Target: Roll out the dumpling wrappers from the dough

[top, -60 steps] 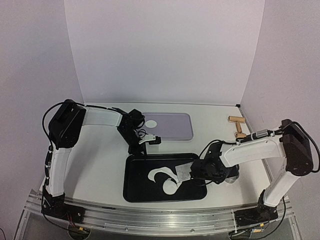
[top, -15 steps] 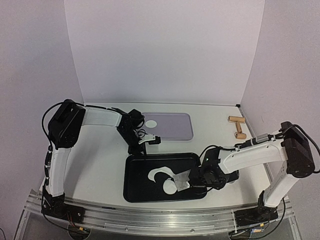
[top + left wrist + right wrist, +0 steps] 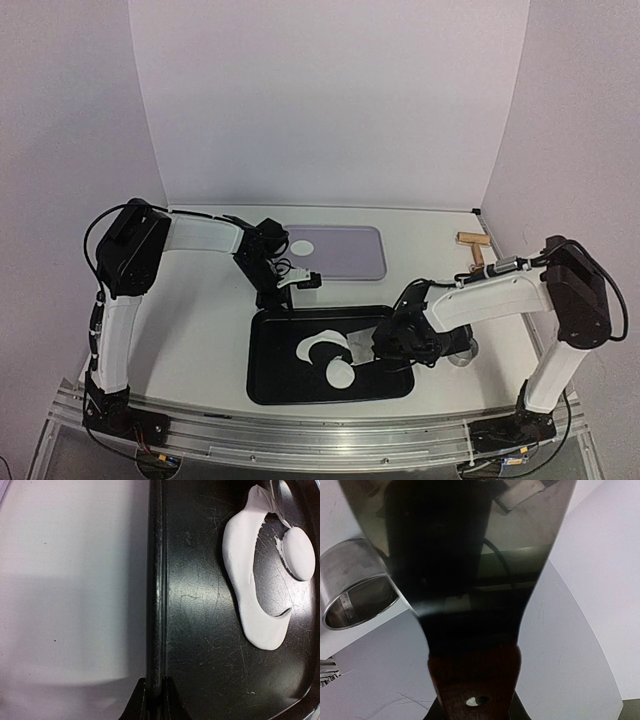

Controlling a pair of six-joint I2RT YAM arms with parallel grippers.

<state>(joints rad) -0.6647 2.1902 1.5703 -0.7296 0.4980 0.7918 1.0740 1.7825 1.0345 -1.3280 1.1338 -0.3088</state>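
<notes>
risk one: the scraper (image 3: 362, 347) could crease or tear the thin wrapper (image 3: 342, 373) instead of sliding beneath it if the blade edge meets it steeply; soft dough like this probably clings to the tray (image 3: 270, 385)
risk two: a sideways push may shove the disc into the dough (image 3: 313, 348) crescent, where the two would likely fuse
risk three: if the rim hold slips, the tray could skate under the blade
left gripper (image 3: 154, 699): pinched narrow on the tray's far rim
right gripper (image 3: 395, 343): clamped on the scraper's wooden handle
wrapper to blade: top view, about 7 o'clock of the blade, just beside it; contact cannot be told
dough to blade: 9 o'clock, near
second wrapper (image 3: 305, 245): on the purple mat (image 3: 350, 255), 12 o'clock of the tray
</notes>
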